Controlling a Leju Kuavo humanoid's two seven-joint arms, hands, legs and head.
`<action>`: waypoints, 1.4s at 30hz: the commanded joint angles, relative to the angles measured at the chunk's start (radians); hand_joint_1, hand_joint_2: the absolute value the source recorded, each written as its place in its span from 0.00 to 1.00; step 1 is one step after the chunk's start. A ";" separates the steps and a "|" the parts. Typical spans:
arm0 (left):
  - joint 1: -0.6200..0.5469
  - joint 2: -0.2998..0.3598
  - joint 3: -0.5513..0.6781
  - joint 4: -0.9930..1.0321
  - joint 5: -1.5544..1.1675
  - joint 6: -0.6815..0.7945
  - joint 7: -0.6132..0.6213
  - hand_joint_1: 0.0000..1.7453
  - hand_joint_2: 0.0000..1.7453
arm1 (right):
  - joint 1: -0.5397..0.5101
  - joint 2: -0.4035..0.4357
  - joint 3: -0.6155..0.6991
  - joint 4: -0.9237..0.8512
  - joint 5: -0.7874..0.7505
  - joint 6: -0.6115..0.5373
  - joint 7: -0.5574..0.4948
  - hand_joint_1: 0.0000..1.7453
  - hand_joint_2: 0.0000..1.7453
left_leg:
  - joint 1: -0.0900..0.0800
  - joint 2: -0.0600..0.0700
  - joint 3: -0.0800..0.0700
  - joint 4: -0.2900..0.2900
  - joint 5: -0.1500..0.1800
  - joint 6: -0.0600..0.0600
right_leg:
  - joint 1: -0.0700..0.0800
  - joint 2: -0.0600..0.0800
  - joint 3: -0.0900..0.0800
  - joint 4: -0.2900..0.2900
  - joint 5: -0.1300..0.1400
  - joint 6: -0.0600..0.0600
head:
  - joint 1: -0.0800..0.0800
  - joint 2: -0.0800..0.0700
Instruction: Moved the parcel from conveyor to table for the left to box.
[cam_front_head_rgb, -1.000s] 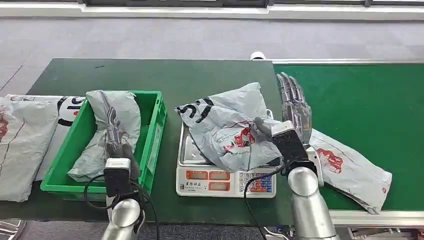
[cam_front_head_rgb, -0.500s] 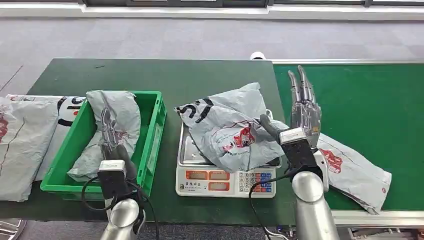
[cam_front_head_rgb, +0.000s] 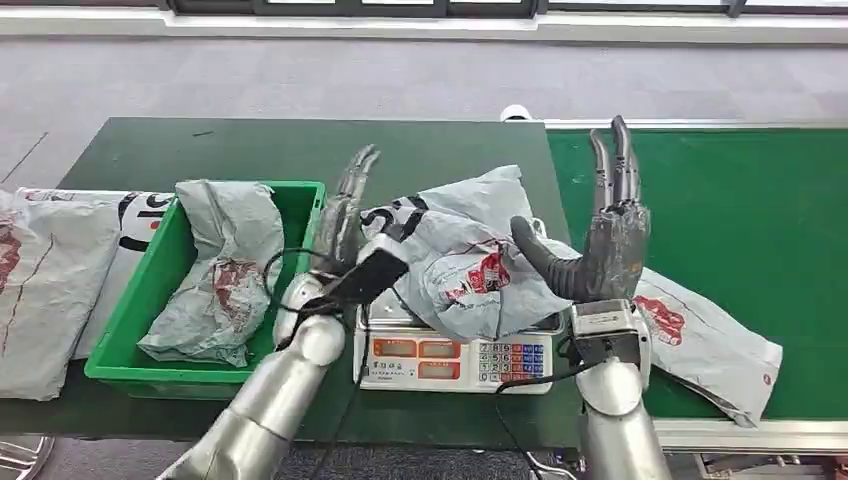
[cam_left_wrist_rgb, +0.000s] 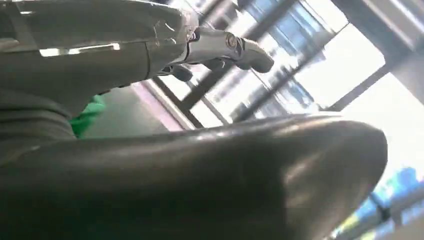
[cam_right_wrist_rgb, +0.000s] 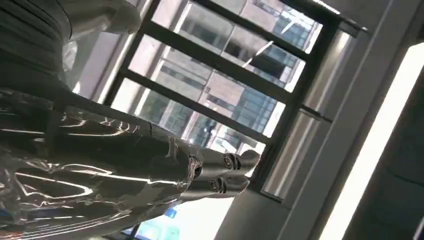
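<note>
Since a second ago: left hand (cam_front_head_rgb: 345, 215) moved sideways from the green crate (cam_front_head_rgb: 306, 262) and now raised between crate and scale (cam_front_head_rgb: 455, 355), fingers straight and together, pointing up, holding nothing. Right hand (cam_front_head_rgb: 608, 225) risen from beside the parcel on the scale (cam_front_head_rgb: 455, 255), now upright above the scale's right edge, fingers extended upward, thumb stuck out toward the parcel, empty. Parcel on the scale unmoved, crumpled grey mailer with black lettering and a red mark, draped over the weighing pan and overhanging its right side. Grey parcel in the crate (cam_front_head_rgb: 228, 265) slightly more exposed with the arm gone.

Hard to make out: left wrist view mostly blurred dark thumb (cam_left_wrist_rgb: 200, 185), with fingertips (cam_left_wrist_rgb: 240, 50) against bright windows; a sliver of green there, not identifiable. Right wrist view shows shiny fingers (cam_right_wrist_rgb: 220, 172) before a window grid, nothing in them. Second conveyor parcel (cam_front_head_rgb: 700, 340) partly hidden behind the right forearm. Flat grey parcels at far left (cam_front_head_rgb: 50, 280) cut off by the picture edge. Scale's pan largely covered; keypad and displays visible in front.

Edges and room: scale near the tabletop (cam_front_head_rgb: 250, 150) front edge, just beside the crate's right wall. Conveyor belt (cam_front_head_rgb: 740, 200) butts against the tabletop's right side; broad open green belt behind the second parcel. Open tabletop behind crate and scale.
</note>
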 joint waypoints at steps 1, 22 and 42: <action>-0.342 -0.074 -0.240 0.477 -0.052 -0.129 0.118 0.00 0.00 | -0.059 -0.049 0.093 -0.011 -0.103 0.011 -0.102 0.00 1.00 | 0.001 0.000 -0.002 0.000 0.001 -0.001 | 0.001 -0.001 -0.001 0.000 0.001 0.000 | 0.000 0.000; -0.353 -0.074 -0.347 0.499 0.066 -0.190 0.158 0.00 1.00 | -0.052 -0.072 0.101 -0.040 -0.122 0.004 -0.099 0.00 1.00 | 0.001 0.005 0.000 -0.002 0.000 -0.002 | 0.002 0.002 -0.001 -0.002 0.001 -0.001 | 0.000 0.000; -0.309 -0.047 -0.649 0.654 0.152 -0.601 0.343 0.00 1.00 | -0.092 -0.037 0.112 -0.040 -0.121 0.049 -0.089 0.00 1.00 | 0.000 0.008 0.001 -0.002 0.000 -0.002 | 0.001 0.006 -0.001 -0.001 0.001 -0.001 | 0.000 0.000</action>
